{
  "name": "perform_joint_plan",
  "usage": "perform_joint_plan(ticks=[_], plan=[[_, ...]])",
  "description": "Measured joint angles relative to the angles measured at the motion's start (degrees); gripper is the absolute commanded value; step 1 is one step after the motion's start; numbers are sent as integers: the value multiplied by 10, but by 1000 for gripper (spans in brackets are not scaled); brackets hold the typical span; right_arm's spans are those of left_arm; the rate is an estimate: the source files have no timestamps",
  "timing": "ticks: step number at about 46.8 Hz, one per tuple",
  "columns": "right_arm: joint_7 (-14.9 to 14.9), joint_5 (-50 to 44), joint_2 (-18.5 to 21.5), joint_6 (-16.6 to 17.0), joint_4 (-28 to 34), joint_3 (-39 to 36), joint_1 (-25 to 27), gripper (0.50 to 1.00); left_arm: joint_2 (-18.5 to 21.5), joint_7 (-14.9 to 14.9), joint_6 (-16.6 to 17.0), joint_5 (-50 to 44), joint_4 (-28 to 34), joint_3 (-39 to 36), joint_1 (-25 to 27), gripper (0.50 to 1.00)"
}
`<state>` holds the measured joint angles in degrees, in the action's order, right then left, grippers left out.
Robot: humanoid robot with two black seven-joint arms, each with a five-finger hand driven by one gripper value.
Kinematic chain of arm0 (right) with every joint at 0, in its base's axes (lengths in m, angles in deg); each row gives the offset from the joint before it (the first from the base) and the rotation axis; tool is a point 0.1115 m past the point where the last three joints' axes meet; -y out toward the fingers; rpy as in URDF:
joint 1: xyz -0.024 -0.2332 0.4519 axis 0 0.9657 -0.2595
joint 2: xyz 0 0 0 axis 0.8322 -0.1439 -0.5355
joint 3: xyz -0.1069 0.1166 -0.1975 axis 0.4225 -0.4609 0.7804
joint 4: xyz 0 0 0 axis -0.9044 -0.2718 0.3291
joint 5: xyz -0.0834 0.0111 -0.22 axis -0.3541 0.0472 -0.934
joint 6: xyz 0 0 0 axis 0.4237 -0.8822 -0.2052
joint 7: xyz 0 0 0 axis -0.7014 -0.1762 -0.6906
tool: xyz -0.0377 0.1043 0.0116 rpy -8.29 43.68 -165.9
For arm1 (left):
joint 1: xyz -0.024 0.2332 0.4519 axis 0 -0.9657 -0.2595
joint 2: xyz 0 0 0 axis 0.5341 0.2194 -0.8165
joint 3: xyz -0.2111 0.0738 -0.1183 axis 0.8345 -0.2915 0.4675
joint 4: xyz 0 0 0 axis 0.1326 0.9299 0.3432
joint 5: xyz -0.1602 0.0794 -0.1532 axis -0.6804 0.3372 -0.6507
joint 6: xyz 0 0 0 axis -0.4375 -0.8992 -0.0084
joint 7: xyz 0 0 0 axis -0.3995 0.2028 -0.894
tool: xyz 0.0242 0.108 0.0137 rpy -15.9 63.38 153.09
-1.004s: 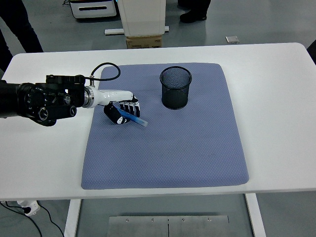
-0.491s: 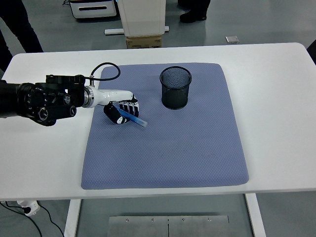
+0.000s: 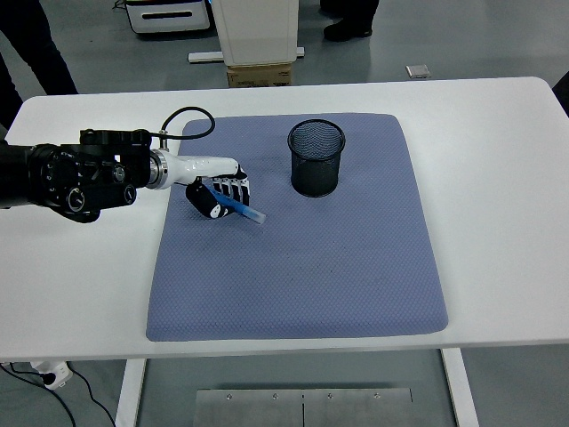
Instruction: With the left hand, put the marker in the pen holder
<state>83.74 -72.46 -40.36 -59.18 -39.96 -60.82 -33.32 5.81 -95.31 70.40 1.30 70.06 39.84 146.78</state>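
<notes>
My left hand (image 3: 220, 194) is over the upper left of the blue-grey mat (image 3: 298, 258), its fingers curled on a blue marker (image 3: 244, 211). The marker's tip points down and to the right, and it is held just above the mat. The black mesh pen holder (image 3: 316, 157) stands upright on the mat to the right of the hand, a short gap away. Its inside looks empty. The right arm is out of view.
The mat lies on a white table (image 3: 498, 133). A black cable (image 3: 182, 120) loops over my left wrist. Beyond the table's far edge are a cardboard box (image 3: 260, 74) and a white stand; a person's legs (image 3: 36, 44) show at top left.
My left hand has risen a little and shifted slightly up the picture with the marker still in its grasp. The pen holder has not moved.
</notes>
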Motion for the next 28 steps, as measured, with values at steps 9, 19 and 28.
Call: perform_joint_plan(ticks=[9, 19, 28], plan=[[0, 0, 0, 0, 0, 0, 0, 1000, 4, -3, -4, -2, 1, 2, 21, 500], [0, 0, 0, 0, 0, 0, 0, 1000, 6, -9, -14, -12, 1, 3, 36, 500], [0, 0, 0, 0, 0, 0, 0, 1000, 12, -10, -24, -21, 1, 3, 51, 500]])
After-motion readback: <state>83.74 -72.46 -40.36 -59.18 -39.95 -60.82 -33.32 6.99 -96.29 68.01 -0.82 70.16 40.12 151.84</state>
